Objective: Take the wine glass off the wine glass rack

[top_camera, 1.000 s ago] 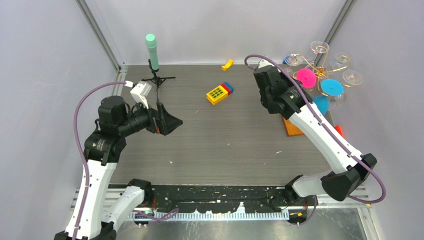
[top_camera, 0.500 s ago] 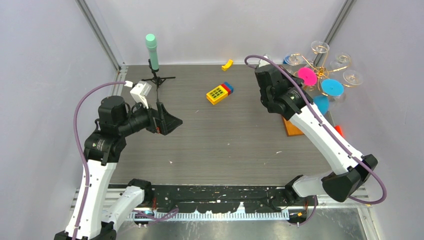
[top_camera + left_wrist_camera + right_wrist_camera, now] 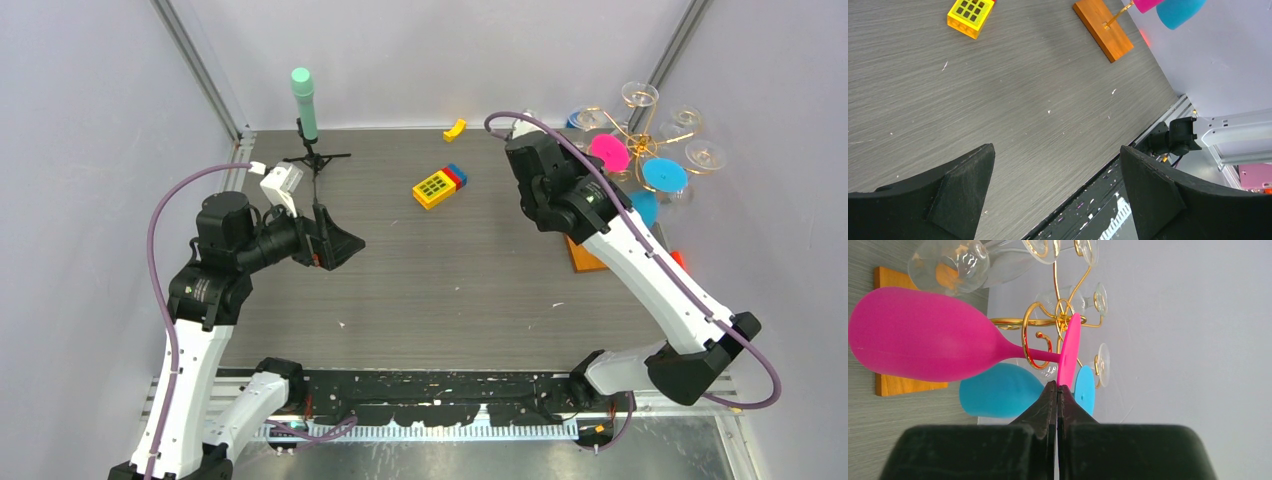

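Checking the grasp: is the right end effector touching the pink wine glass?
Touching: the right wrist view shows the right end effector shut on the pink wine glass at its foot.

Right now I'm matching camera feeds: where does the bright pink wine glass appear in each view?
Top external: bright pink wine glass upper right, its round foot showing.
Left wrist: pink sliver at the top edge.
Right wrist: left half, lying sideways.
Shared landmark: orange-brown wooden base.
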`<state>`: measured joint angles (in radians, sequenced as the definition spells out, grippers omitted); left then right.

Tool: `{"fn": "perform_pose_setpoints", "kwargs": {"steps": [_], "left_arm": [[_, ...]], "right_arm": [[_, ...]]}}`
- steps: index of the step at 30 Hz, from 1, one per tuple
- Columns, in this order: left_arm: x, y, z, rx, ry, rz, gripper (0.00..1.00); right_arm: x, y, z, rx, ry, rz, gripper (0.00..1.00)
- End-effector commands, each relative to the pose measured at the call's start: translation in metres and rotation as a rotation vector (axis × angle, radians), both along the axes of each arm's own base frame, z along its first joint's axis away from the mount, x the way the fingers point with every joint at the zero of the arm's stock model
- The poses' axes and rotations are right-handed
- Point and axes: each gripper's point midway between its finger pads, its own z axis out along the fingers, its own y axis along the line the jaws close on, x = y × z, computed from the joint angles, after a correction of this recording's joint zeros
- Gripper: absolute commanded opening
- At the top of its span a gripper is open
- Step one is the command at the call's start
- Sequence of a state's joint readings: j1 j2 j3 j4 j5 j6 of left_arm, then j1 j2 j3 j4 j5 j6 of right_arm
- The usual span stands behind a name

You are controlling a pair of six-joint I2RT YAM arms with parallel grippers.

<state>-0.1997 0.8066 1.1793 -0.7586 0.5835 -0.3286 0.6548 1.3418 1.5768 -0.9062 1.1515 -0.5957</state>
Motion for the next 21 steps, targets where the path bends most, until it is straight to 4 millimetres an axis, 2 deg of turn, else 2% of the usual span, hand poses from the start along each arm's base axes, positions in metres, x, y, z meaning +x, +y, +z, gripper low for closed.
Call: {"fn": "perform_pose_setpoints", "kwargs": {"steps": [1,8,13,16,21], "left_arm": [[0.002,0.002,0.008,0.003,-0.044,0.009,0.98],[0.001,0.002,0.010,-0.002,-0.045,0.010,0.98],[-0.001,0.002,0.011,-0.005,-0.050,0.009,0.98],[-0.002,0.002,0.012,-0.006,-0.052,0.008,0.98],[-0.003,0.002,0.012,-0.011,-0.051,0.007,0.98]], "right_arm": [[-0.007,0.000,0.018,0.065,-0.059,0.015,0.00],[0.014,0.012,0.016,0.005,-0.092,0.005,0.00],[0.026,0.018,0.025,0.012,-0.152,0.009,0.00],[0.032,0.012,0.027,0.015,-0.167,-0.015,0.00],[0.039,-0.009,0.024,0.024,-0.171,-0.081,0.00]]}}
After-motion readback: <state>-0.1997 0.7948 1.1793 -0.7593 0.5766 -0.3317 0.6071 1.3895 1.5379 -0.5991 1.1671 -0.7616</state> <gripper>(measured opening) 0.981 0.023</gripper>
